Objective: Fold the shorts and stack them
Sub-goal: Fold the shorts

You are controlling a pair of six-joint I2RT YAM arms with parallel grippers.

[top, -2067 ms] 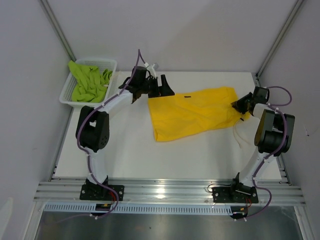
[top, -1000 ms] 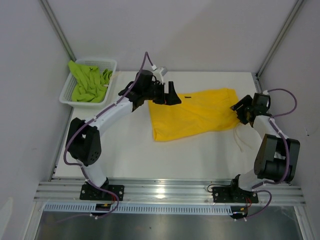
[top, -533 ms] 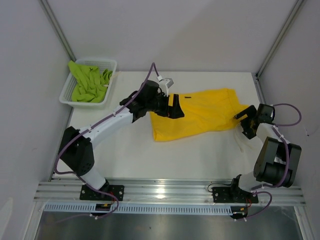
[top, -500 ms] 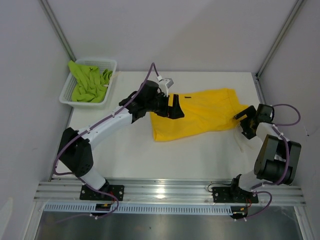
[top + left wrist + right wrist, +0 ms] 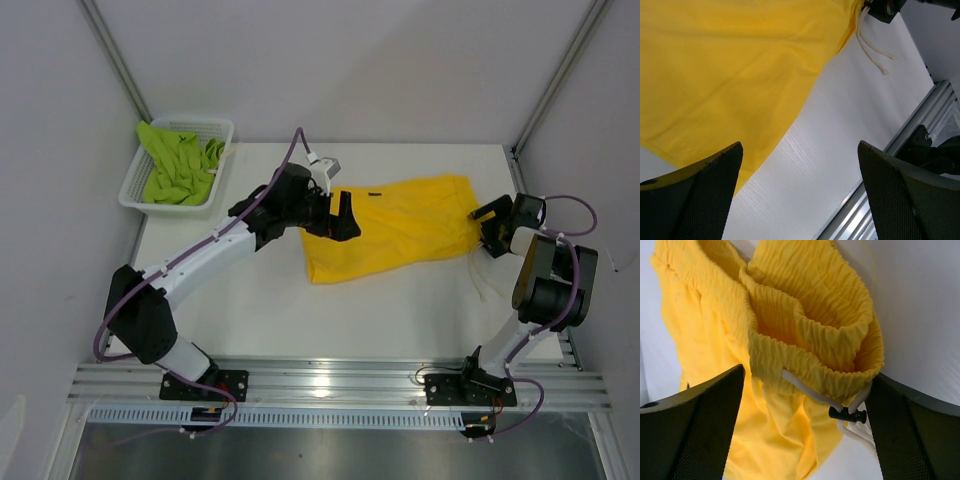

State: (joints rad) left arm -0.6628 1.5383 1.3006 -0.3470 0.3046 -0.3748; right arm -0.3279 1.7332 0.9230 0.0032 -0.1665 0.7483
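Top external view: yellow shorts (image 5: 390, 225) lie spread flat on the white table (image 5: 330, 320), right of centre, waist end toward the right arm; a white drawstring (image 5: 482, 272) trails off that end onto the table beside the right arm.

Green shorts (image 5: 178, 165) lie crumpled in the white mesh basket (image 5: 137, 196) at the far left corner, well apart from the yellow pair.

Left gripper (image 5: 340, 216) hangs over the far left edge of the yellow shorts; left wrist view shows its fingers (image 5: 695, 200) spread wide, only yellow cloth and bare table between them, pinching nothing; the tips are well clear of the cloth.

Right gripper (image 5: 488, 222) sits at the waist end; right wrist view shows its fingers spread wide with the gathered elastic waistband (image 5: 810, 335) bunched in the gap between them, not pinched; a black cord toggle (image 5: 847, 414) sits on the drawstring just below the waistband.

Writing: a small pale mark on a black bracket (image 5: 927, 136) near the rail in the left wrist view; too small to read.
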